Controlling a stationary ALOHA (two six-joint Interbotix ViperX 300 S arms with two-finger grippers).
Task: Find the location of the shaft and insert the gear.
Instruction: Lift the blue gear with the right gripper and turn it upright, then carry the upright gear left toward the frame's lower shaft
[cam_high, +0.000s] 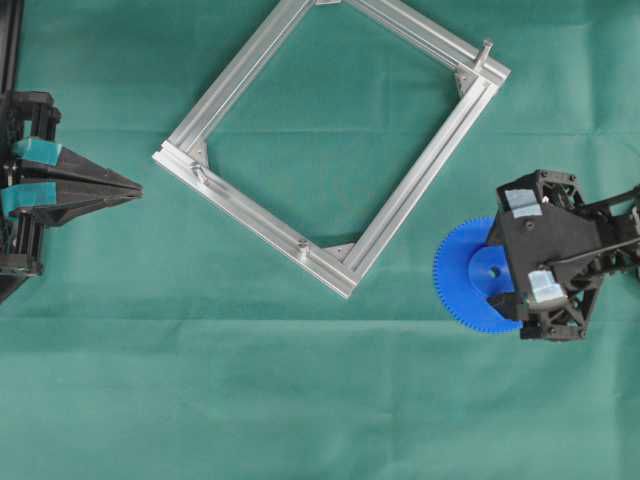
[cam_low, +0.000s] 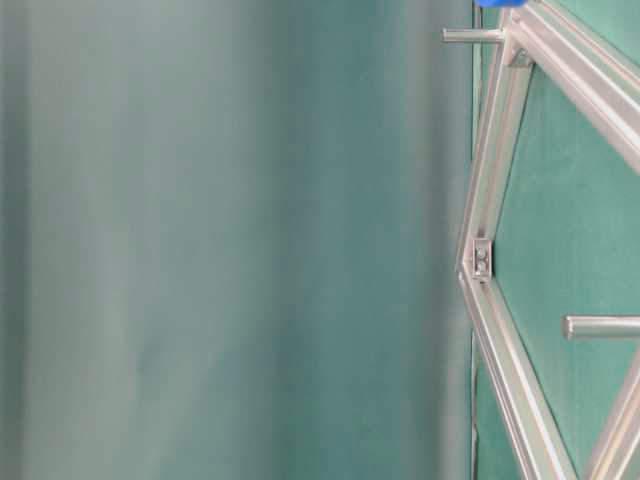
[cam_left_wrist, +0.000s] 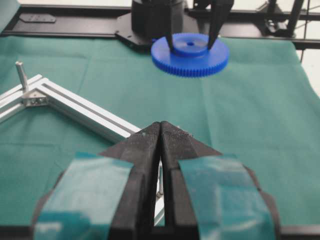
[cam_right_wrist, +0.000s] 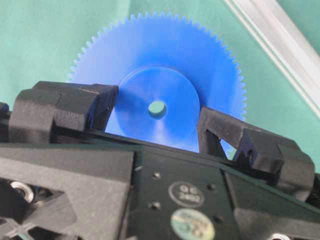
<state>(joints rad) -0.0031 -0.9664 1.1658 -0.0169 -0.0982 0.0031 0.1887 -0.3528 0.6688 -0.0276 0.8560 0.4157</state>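
The blue gear (cam_high: 458, 272) is held up over the right of the green cloth, beside the aluminium frame (cam_high: 255, 215). My right gripper (cam_high: 505, 265) is over it, shut on its raised hub (cam_right_wrist: 150, 87); one finger (cam_right_wrist: 102, 105) presses each side of the hub. In the left wrist view the gear (cam_left_wrist: 190, 62) shows at the far side with those fingers on its hub. The shaft (cam_high: 302, 243) is a tiny peg on the frame's lower rail, well left of the gear. My left gripper (cam_high: 138, 190) stays shut and empty at the left edge, its tips (cam_left_wrist: 160, 125) together.
A taller silver pin (cam_high: 486, 47) stands at the frame's right corner. The table-level view shows frame rails (cam_low: 490, 150) and two pins (cam_low: 470, 35); I cannot tell which is which there. Black rig parts (cam_left_wrist: 75, 25) border the cloth.
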